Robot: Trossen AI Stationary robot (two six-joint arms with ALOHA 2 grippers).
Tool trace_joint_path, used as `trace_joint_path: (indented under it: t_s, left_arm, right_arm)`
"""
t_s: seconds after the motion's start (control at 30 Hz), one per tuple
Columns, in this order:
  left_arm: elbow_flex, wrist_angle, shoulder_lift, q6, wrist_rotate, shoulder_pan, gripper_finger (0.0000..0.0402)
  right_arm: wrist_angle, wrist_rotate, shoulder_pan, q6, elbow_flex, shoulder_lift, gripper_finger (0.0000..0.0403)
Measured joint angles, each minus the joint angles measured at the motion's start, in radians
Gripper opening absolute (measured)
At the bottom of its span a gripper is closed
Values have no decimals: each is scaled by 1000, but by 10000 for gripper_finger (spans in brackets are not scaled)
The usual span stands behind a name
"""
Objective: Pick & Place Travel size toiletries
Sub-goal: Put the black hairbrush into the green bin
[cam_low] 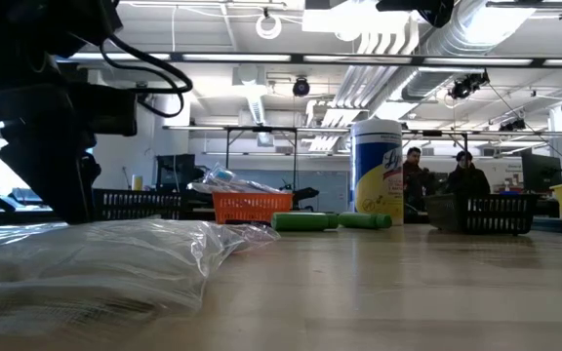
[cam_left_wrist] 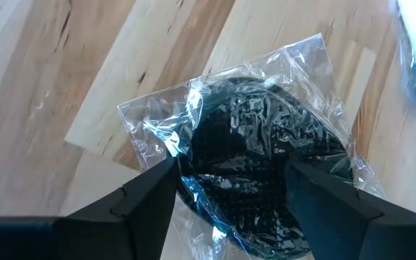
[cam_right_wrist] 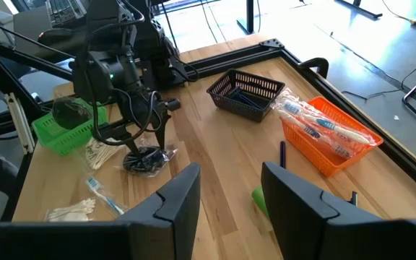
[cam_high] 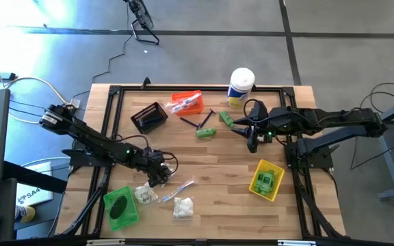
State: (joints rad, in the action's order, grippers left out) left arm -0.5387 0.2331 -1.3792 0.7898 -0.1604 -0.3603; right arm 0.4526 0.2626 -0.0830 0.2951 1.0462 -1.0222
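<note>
A dark round bundle [cam_left_wrist: 266,152] in clear wrap lies on the table near its front left. My left gripper [cam_left_wrist: 233,177] is open above it, slanting down, with one finger on each side of the bundle. The right wrist view shows this gripper [cam_right_wrist: 144,148] right at the bundle [cam_right_wrist: 146,162]. My right gripper [cam_right_wrist: 230,198] hangs open and empty, high over the table's right half [cam_high: 253,140]. Two green mini bottles [cam_high: 206,132] and thin black sticks [cam_high: 187,121] lie in the middle. Bags of white puffs [cam_high: 182,207] and a toothbrush packet [cam_high: 176,190] lie near the front. My left gripper comes at the dark bundle from above, slanting, its fingers [cam_left_wrist: 150,198] over the edges of the clear wrap [cam_left_wrist: 157,130]. The bundle lies flat on the table between them. I cannot tell whether the fingertips touch the wrap.
A green bin [cam_high: 120,207] stands at the front left, a yellow bin [cam_high: 267,180] at the front right, and a black bin [cam_high: 149,117] and an orange bin [cam_high: 187,102] at the back. A tall white canister [cam_high: 241,85] stands at the far edge. People are behind the table [cam_low: 437,175].
</note>
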Motion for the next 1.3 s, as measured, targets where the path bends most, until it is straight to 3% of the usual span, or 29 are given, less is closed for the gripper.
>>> trace_joint_path:
  t_s: [1.3]
  left_arm:
    - [3, -14, -3, 1, 18, 0, 242]
  right_arm:
    - [-16, 26, 0, 20, 0, 0, 140]
